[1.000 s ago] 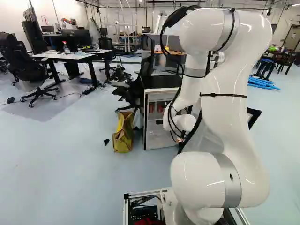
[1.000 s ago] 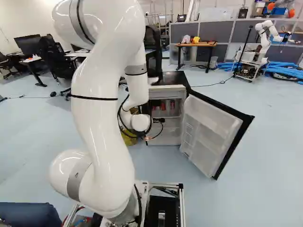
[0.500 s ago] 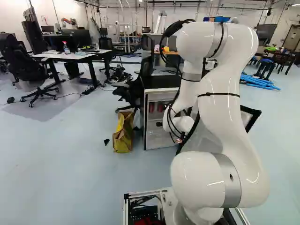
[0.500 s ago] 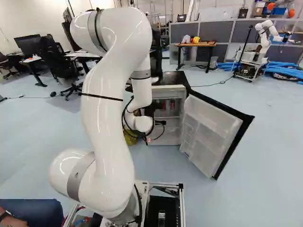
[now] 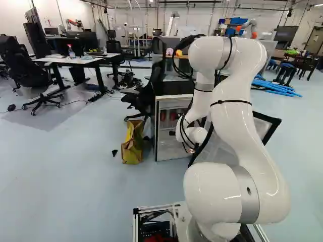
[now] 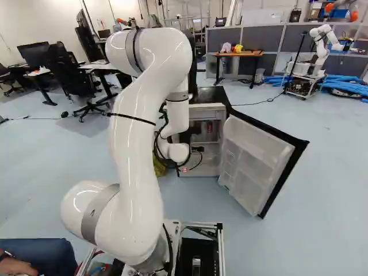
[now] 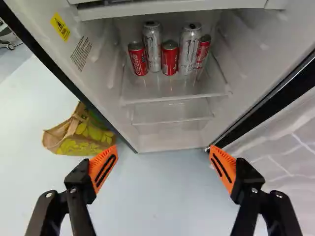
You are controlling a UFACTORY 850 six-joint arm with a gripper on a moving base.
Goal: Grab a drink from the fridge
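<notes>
— Gripper [image 7: 163,151]?
— Spread wide, holding nothing.
— And the cans [image 7: 170,60]?
— At twelve o'clock from there, upright on the shelf [image 7: 172,89].
— Handling?
— Probably stiff if full, fairly heavy, slick (chilled, likely damp); best pinched round mid-body, not too hard.

Bright indoor light, glossy highlights on white arm [image 6: 133,144], soft floor shadows

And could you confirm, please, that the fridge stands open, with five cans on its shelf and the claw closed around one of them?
Not quite: the wrist view shows the claw open, gripping nothing. The fridge does stand open, with five cans on its shelf.
</notes>
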